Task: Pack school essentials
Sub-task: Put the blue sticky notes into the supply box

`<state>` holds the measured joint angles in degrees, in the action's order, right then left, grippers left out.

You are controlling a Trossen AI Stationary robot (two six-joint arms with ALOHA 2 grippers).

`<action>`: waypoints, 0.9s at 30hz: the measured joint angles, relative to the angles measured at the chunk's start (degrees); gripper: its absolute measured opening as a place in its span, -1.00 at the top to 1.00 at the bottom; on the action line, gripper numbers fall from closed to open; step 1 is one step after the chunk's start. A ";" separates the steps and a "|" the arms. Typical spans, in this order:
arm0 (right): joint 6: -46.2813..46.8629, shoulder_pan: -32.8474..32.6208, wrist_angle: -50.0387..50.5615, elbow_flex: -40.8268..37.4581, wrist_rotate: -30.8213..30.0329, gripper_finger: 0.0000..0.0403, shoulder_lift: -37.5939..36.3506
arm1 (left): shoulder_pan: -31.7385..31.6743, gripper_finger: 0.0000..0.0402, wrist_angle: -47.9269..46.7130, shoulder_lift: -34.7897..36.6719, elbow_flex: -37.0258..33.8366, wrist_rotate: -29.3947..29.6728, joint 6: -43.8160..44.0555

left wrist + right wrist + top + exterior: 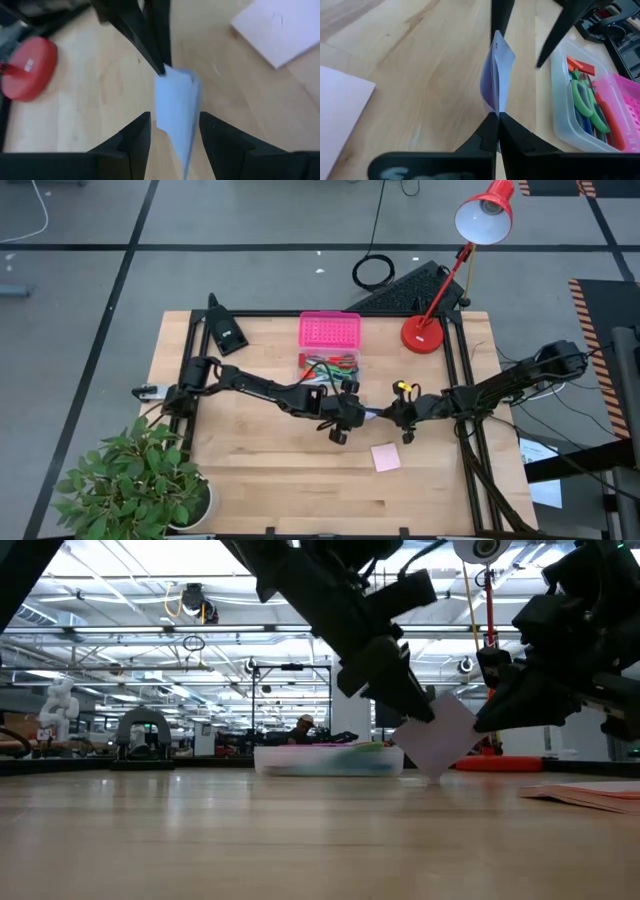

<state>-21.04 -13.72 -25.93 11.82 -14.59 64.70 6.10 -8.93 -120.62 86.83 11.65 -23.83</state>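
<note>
Blue notepad (496, 75) pinched in right jaws (497, 117); left jaws (175, 132) parted around it.

The wooden tabletop (260, 460) holds a clear box (329, 367), a red lamp (424, 333), a pink notepad (386, 457); a plant (140, 480) sits at one corner.

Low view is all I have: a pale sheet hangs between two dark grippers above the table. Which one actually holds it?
Observer: The right gripper. Its fingers are shut on an edge of the blue notepad.
Operator: And the left one?
Observer: The left gripper has its fingers open on either side of the pad, not clamped on it.
Operator: What is in the box behind them? It is just a smear here.
Observer: The clear box is uncovered and holds green-handled scissors among other items.
</note>
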 joint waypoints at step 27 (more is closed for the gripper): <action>5.32 0.00 -1.66 0.05 -1.85 0.34 -0.60 | -0.51 0.96 -2.95 1.74 -0.02 2.79 -0.69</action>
<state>-15.72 -13.72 -27.59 11.88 -16.44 64.10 5.58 -11.87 -118.88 86.80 14.44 -24.52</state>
